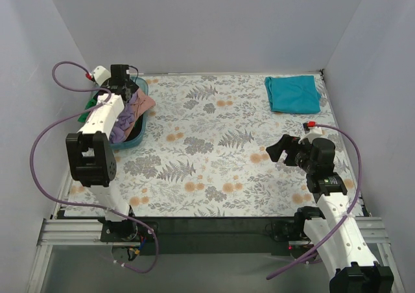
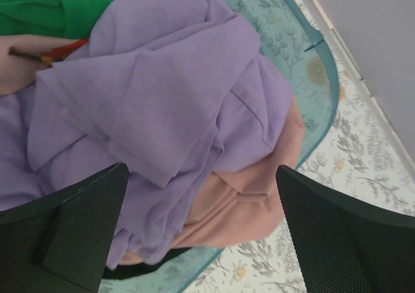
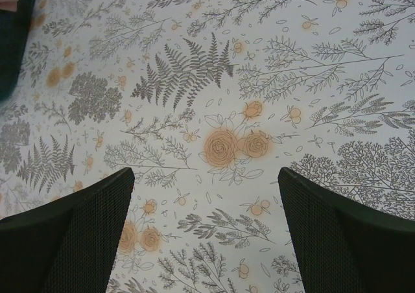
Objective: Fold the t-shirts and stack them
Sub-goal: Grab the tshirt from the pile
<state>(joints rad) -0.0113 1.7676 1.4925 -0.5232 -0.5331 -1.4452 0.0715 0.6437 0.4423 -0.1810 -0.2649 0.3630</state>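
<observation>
Spread empty, likely for pickup, left gripper [image 2: 201, 170] hangs over crumpled lavender-purple cloth t-shirt [image 2: 168, 92] in blue-green plastic basket [image 2: 316, 63] at 10 o'clock; released right gripper [image 3: 204, 173] waits clear of folded teal t-shirt [image 1: 293, 93] at 1 o'clock.

No writing, label, brand, number or sign can be read in any of the views. The surface [image 1: 214, 170] carries only a printed pattern of grey ferns and orange flowers, with no letters or figures in it.
</observation>
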